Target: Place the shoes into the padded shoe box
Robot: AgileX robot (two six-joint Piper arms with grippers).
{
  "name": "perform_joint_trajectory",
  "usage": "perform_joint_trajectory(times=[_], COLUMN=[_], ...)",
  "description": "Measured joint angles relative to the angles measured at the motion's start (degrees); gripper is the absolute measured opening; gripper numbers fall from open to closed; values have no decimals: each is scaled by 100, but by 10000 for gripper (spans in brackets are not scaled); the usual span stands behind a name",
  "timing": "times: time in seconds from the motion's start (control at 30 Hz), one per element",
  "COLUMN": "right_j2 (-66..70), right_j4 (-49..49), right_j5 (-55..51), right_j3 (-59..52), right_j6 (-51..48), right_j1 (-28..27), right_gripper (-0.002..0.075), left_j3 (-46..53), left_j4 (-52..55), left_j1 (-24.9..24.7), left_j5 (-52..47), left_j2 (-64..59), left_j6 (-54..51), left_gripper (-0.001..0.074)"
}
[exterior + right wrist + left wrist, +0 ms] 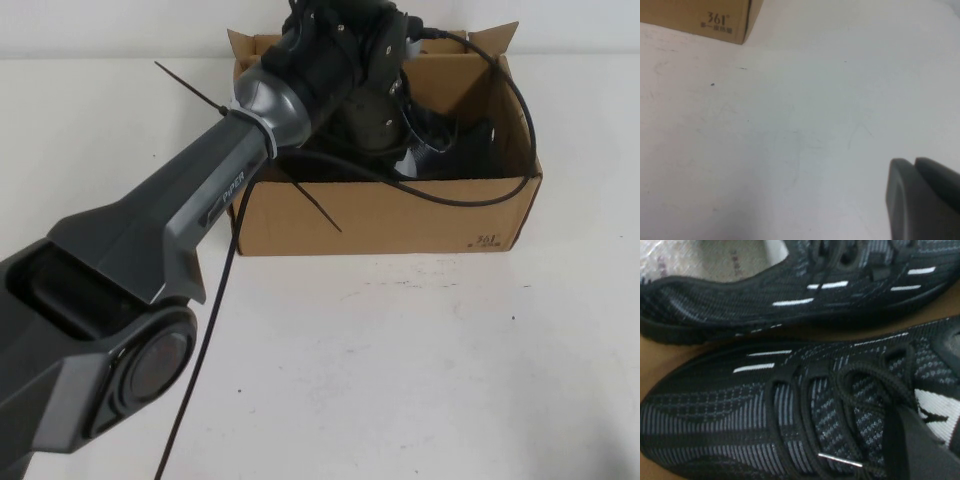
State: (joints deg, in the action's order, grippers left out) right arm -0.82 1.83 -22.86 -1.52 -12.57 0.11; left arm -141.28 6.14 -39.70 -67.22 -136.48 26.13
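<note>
The brown cardboard shoe box (380,215) stands at the far middle of the table. Both black knit sneakers lie side by side inside it. In the left wrist view one shoe (765,425) fills the lower part and the other shoe (805,295), with white paper (715,260) in it, lies beyond. My left gripper (368,100) reaches down into the box, right over the laces and opening of the first shoe. Part of a shoe (462,150) shows in the box to the right of it. My right gripper (920,172) is shut and empty, low over the bare table.
The left arm (200,210) crosses the left of the table up to the box, with a black cable (215,300) hanging along it. A corner of the box with a printed mark (715,20) shows in the right wrist view. The table (420,360) is white.
</note>
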Motion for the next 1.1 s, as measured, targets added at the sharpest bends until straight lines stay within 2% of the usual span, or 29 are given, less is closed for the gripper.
perform_joint_trajectory(times=[0.27,0.33,0.4,0.6,0.67,0.77,0.83,0.9,1.03,1.1], right_j2=[0,0,0,0,0,0,0,0,0,0], right_j4=[0,0,0,0,0,0,0,0,0,0], right_j5=[0,0,0,0,0,0,0,0,0,0], right_j3=[0,0,0,0,0,0,0,0,0,0], right_j6=[0,0,0,0,0,0,0,0,0,0], right_j1=[0,0,0,0,0,0,0,0,0,0], right_gripper=[-8,-8,-8,-8,-8,-8,-8,-8,-8,-8], left_j3=[0,0,0,-13,-26,-46,-46,-46,-46,25], left_j4=[-98,-170,-312,-471,-439,-412,-324,-197,141,237], left_j1=[0,0,0,0,0,0,0,0,0,0], left_j5=[79,100,140,166,166,85,-60,-262,-458,-467], left_j2=[-9,-9,-9,157,296,535,709,893,1209,1348], left_j6=[-649,-868,-1113,-1318,-1318,-1304,-1304,-1304,-1304,-1304], left_gripper=[13,36,94,430,484,505,483,408,127,59])
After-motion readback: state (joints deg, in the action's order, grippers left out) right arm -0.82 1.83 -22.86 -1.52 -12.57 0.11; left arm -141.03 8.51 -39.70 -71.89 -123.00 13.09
